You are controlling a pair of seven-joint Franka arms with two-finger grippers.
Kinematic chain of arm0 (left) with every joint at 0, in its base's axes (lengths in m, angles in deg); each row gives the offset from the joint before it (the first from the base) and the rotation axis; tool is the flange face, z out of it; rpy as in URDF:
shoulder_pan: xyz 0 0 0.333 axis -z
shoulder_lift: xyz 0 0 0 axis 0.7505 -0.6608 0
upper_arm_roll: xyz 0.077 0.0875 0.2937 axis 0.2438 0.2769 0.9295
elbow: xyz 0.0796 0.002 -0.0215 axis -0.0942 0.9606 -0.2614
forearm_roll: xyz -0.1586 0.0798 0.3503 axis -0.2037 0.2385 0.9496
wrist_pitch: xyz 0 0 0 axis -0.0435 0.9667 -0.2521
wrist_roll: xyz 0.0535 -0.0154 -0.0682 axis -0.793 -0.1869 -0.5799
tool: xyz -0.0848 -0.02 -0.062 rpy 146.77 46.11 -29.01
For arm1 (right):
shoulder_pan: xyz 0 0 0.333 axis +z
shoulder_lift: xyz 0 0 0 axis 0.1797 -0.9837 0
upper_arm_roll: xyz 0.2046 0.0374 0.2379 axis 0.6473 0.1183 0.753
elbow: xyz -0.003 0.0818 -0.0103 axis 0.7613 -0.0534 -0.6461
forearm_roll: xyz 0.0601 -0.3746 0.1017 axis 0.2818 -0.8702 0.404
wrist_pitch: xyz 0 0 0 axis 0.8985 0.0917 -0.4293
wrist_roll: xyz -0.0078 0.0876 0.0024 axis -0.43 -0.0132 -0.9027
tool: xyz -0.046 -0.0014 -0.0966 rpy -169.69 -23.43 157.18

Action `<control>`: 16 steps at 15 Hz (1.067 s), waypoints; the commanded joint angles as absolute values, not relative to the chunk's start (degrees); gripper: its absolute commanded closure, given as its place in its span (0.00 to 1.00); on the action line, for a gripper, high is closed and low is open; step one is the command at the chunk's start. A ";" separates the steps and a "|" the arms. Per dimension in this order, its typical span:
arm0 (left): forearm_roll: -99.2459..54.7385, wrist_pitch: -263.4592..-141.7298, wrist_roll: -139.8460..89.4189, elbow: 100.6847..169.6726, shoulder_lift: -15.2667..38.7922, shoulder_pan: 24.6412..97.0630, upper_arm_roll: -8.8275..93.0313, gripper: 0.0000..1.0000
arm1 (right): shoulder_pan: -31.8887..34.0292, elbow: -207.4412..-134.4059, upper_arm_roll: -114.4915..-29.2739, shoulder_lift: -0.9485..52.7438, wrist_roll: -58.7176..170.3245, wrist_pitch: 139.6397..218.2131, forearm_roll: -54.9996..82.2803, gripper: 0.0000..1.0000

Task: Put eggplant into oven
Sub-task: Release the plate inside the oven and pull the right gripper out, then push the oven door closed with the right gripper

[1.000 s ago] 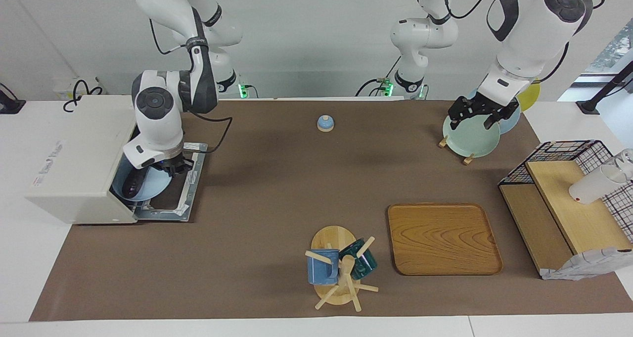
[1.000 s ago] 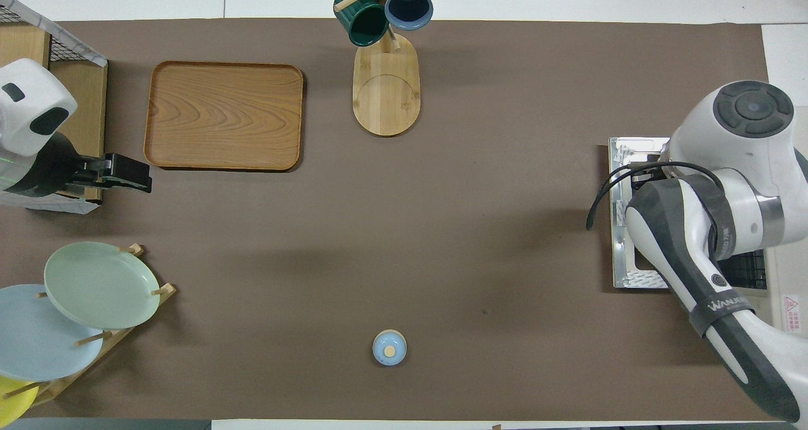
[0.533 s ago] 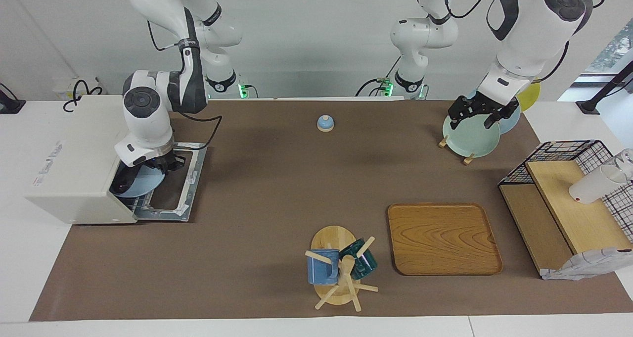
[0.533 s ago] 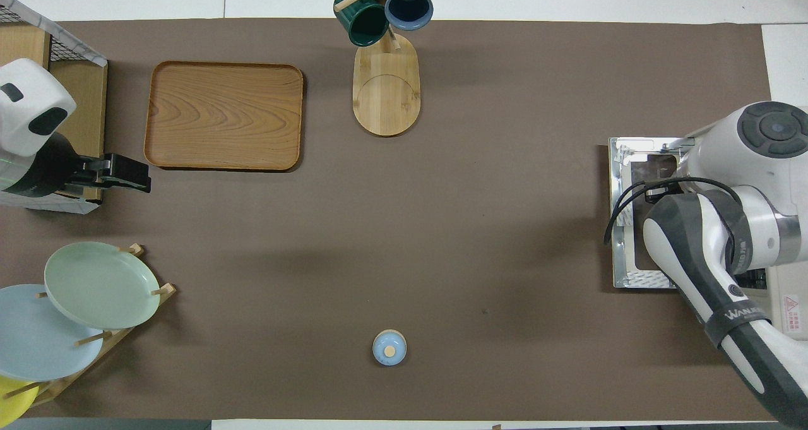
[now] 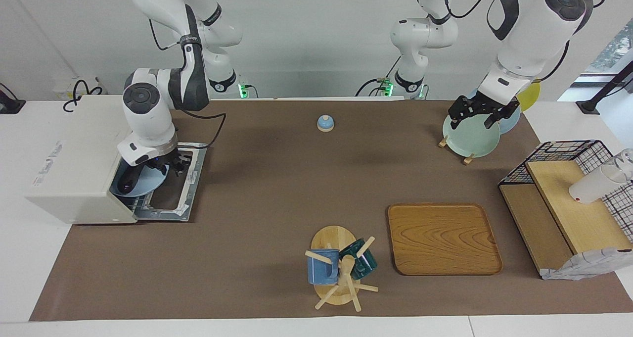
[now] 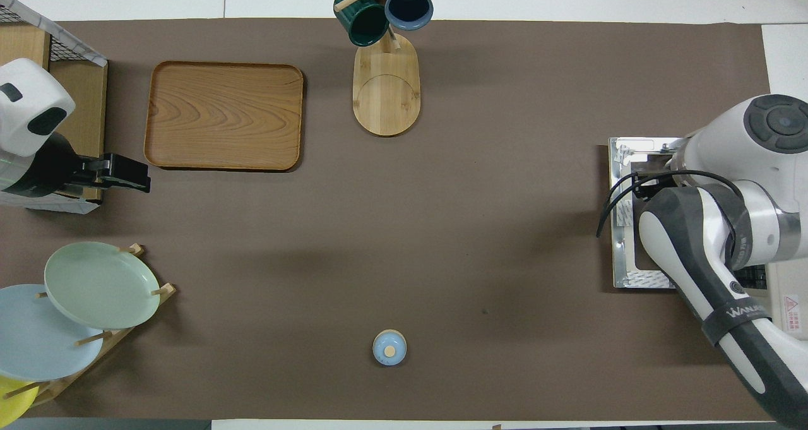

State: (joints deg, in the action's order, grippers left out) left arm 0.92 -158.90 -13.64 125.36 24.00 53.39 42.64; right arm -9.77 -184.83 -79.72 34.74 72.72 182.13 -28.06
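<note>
Eggplant (image 5: 129,182) lies on a pale blue plate (image 5: 148,186) in the mouth of the oven (image 5: 74,164), partly under the oven's roof; dark and glossy, one end hidden inside. Oven sits at the right arm's end of the worktop, door (image 5: 170,188) dropped flat onto the brown mat. Right gripper (image 5: 168,166) is at the plate's edge over the open door; cannot tell whether its fingers are spread or closed, or touching the plate. In the overhead view the arm covers the plate and eggplant. Left gripper (image 5: 477,114) hangs beside a green plate (image 5: 470,136) in the rack at the left arm's corner nearest the robots, fingers spread wide, holding nothing. Wooden tray (image 5: 442,238) and mug tree (image 5: 339,270) are toward the edge farthest from the robots.
</note>
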 commanded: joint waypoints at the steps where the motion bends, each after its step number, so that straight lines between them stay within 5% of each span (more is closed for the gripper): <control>1: 2.18 -158.52 -13.55 125.65 24.90 52.68 42.05 0.00 | -6.51 -185.21 -79.26 34.39 73.90 184.90 -26.00 1.00; 7: 2.18 -158.52 -13.55 125.65 24.90 52.68 42.05 0.00 | -4.29 -186.44 -79.26 28.59 79.09 190.52 -25.91 1.00; 16: 2.18 -158.52 -13.55 125.65 24.90 52.59 42.05 0.00 | -4.47 -188.11 -79.43 28.05 79.10 187.81 -33.47 1.00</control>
State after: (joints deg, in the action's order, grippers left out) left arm 0.96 -158.90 -13.64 125.36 24.00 53.39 42.64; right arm -3.94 -187.13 -79.65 27.07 79.03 188.63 -31.38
